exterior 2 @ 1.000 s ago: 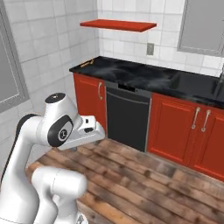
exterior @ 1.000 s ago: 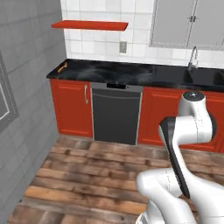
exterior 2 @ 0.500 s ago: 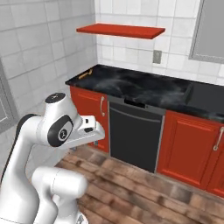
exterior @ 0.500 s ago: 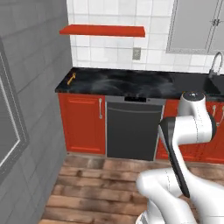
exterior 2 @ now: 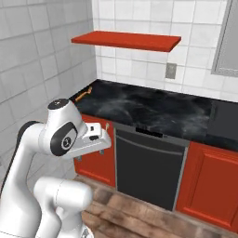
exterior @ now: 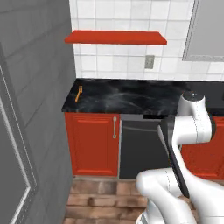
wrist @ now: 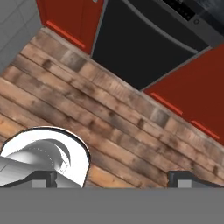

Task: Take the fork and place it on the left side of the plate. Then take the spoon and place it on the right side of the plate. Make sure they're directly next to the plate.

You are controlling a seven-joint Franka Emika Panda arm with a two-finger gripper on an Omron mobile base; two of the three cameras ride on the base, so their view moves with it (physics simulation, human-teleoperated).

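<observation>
Shifted across both base views since the earlier frames: whole scene, consistent with the base driving and turning, not with any object moving. Left end of the black counter now brought toward centre frame, with the red shelf above it.

**Task progress.** Bright-orange fork lying flat on the counter at its far left end, just beside the grey side wall, handle running roughly front to back; seen again from the right base view near the counter's back-left corner. Untouched and well apart from the arm. Judged to be at the approach stage: nothing picked up, both utensil placements still to do.

**Arm pose.** Folded compactly over the base, elbow raised, forearm angled forward and down, hand held in front of the dark dishwasher at about the height of its top edge. Well short of the counter and to the right of the fork. Hand camera pointed steeply down at the wood-plank floor, with the dishwasher front and red cabinet doors along the top of that view.

**End effector.** Gripper spread wide, fingertips far apart at the bottom of the hand view, nothing between them but floor.
</observation>
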